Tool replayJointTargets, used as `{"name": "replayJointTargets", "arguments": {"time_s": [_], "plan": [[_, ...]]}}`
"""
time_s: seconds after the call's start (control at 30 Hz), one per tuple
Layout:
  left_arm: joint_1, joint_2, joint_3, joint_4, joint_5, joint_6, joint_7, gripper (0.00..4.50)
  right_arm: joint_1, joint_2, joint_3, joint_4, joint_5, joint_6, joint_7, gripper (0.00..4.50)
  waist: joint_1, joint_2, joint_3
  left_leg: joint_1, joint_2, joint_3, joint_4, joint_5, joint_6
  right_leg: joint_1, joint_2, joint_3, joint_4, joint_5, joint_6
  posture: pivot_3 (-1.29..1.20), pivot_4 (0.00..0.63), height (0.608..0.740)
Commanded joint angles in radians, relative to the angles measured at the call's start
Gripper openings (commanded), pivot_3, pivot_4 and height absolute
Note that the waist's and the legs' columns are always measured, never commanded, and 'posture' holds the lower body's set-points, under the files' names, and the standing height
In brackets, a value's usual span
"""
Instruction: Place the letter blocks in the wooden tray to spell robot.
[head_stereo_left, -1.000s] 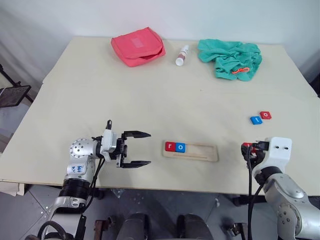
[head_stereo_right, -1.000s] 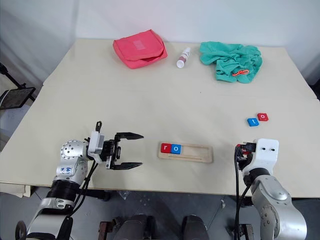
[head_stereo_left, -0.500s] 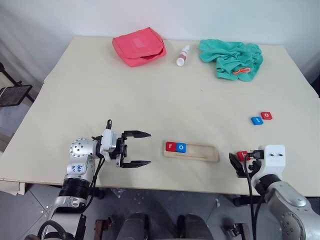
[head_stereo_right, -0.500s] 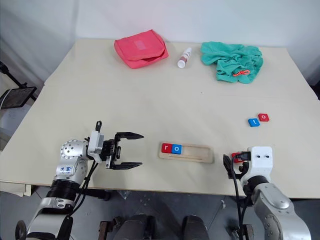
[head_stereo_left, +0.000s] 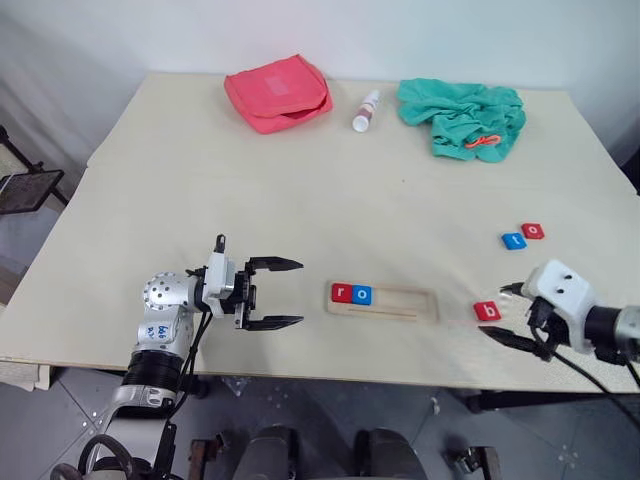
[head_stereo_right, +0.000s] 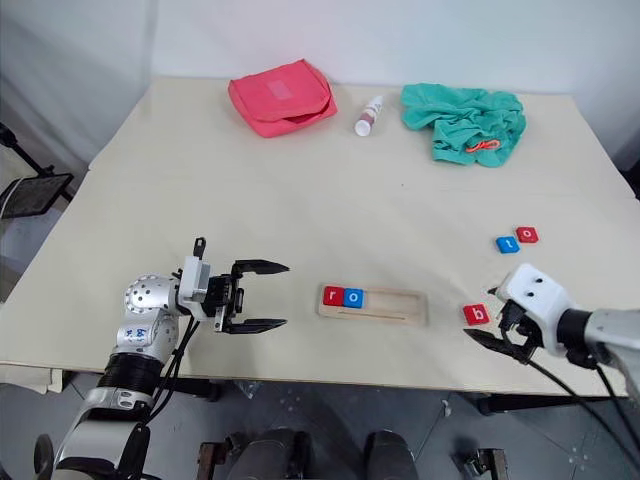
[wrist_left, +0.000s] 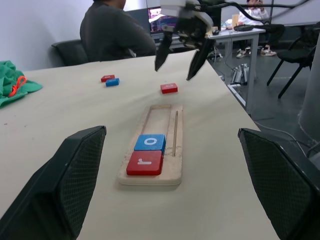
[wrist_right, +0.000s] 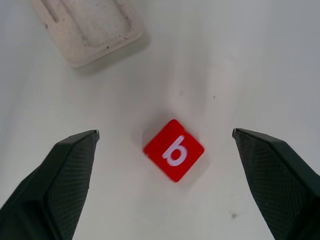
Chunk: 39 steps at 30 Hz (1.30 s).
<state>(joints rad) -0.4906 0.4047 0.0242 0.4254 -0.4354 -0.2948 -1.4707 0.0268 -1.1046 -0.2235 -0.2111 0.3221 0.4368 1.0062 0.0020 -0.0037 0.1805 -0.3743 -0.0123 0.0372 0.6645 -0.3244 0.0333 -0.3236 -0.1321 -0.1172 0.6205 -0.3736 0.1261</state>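
The red b block (wrist_right: 174, 150) lies flat on the table (head_stereo_left: 300, 200) between the right gripper's (head_stereo_left: 512, 315) wide-apart jaws (untouched); left gripper (head_stereo_left: 285, 293) jaws also apart.

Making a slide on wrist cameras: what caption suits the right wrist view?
Open right gripper poised above the red b block lying on the table, one end of the wooden tray nearby.

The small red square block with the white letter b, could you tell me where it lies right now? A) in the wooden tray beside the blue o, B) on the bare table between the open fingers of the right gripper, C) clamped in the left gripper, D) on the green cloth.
B: the small red square block with the white letter b lies flat on the table, apart from the pale wooden tray, with the right gripper open around it.
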Motion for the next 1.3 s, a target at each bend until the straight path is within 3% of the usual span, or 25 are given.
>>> {"name": "replayJointTargets", "arguments": {"time_s": [0.03, 0.23, 0.47, 0.57, 0.77, 0.83, 0.9, 1.13, 1.3], "plan": [[0.01, 0.01, 0.012, -0.026, -0.015, -0.007, -0.002, 4.5, -0.129, -0.052, 0.114, 0.191, -0.09, -0.17, 0.146, 4.48, -0.002, 0.0, 0.0, 0.0, 0.0, 0.0, 0.0, 0.0, 0.0, 0.0, 0.0, 0.0, 0.0, 0.0, 0.0, 0.0, 0.15, 0.74], [0.036, 0.019, 0.016, -0.062, -0.018, 0.003, 0.011, 4.5, -0.319, -0.041, 0.257, 0.435, -0.182, -0.346, 0.304, 4.48, -0.001, 0.0, 0.0, -0.001, 0.0, 0.0, 0.001, 0.0, 0.0, 0.0, -0.001, -0.004, 0.0, 0.0, 0.001, 0.0, 0.15, 0.74], [0.07, 0.028, 0.021, -0.112, -0.019, 0.02, 0.041, 4.5, -0.402, 0.014, 0.314, 0.532, -0.21, -0.41, 0.354, 4.48, -0.001, 0.0, 0.0, -0.001, 0.0, -0.001, 0.001, 0.0, 0.001, 0.0, -0.002, -0.01, 0.0, 0.0, 0.001, 0.0, 0.15, 0.74], [0.08, 0.035, 0.024, -0.122, -0.02, 0.02, 0.051, 4.5, -0.414, 0.033, 0.322, 0.544, -0.216, -0.415, 0.367, 3.87, -0.002, 0.0, 0.0, -0.001, 0.0, -0.001, 0.002, 0.0, 0.0, 0.0, -0.001, -0.011, 0.0, 0.0, 0.001, 0.0, 0.15, 0.74], [0.081, 0.04, 0.025, -0.118, -0.019, 0.017, 0.058, 4.5, -0.432, 0.056, 0.32, 0.562, -0.226, -0.417, 0.359, 1.79, -0.005, 0.0, 0.0, -0.001, 0.001, 0.0, 0.003, 0.0, 0.0, 0.001, -0.001, -0.01, 0.0, 0.0, 0.001, 0.0, 0.15, 0.74], [0.078, 0.04, 0.026, -0.111, -0.02, 0.013, 0.056, 4.5, -0.442, 0.059, 0.314, 0.559, -0.225, -0.404, 0.353, 1.46, -0.004, 0.0, 0.0, -0.001, 0.001, 0.0, 0.003, 0.0, 0.0, 0.001, -0.001, -0.01, 0.0, 0.0, 0.001, 0.0, 0.15, 0.74], [0.074, 0.042, 0.029, -0.1, -0.022, 0.009, 0.05, 4.5, -0.451, 0.049, 0.309, 0.533, -0.226, -0.365, 0.353, 1.47, -0.004, 0.0, 0.0, -0.001, 0.001, 0.0, 0.003, 0.0, 0.0, 0.001, -0.001, -0.01, 0.0, 0.0, 0.001, 0.0, 0.15, 0.74], [0.045, 0.062, 0.042, 0.005, -0.034, -0.038, -0.047, 4.5, -0.503, 0.018, 0.291, 0.216, -0.163, 0.039, 0.335, 1.47, -0.002, 0.0, 0.0, -0.001, 0.001, 0.0, 0.003, 0.0, 0.0, 0.0, -0.001, -0.01, 0.001, 0.0, 0.001, 0.0, 0.15, 0.74], [-0.004, 0.047, 0.041, 0.072, -0.04, -0.07, -0.07, 4.5, -0.559, 0.079, 0.311, 0.026, -0.089, 0.234, 0.281, 1.47, 0.002, 0.0, 0.0, -0.002, 0.0, -0.002, 0.003, 0.0, 0.0, 0.0, -0.002, -0.008, 0.0, 0.0, 0.001, 0.0, 0.15, 0.74]]}}
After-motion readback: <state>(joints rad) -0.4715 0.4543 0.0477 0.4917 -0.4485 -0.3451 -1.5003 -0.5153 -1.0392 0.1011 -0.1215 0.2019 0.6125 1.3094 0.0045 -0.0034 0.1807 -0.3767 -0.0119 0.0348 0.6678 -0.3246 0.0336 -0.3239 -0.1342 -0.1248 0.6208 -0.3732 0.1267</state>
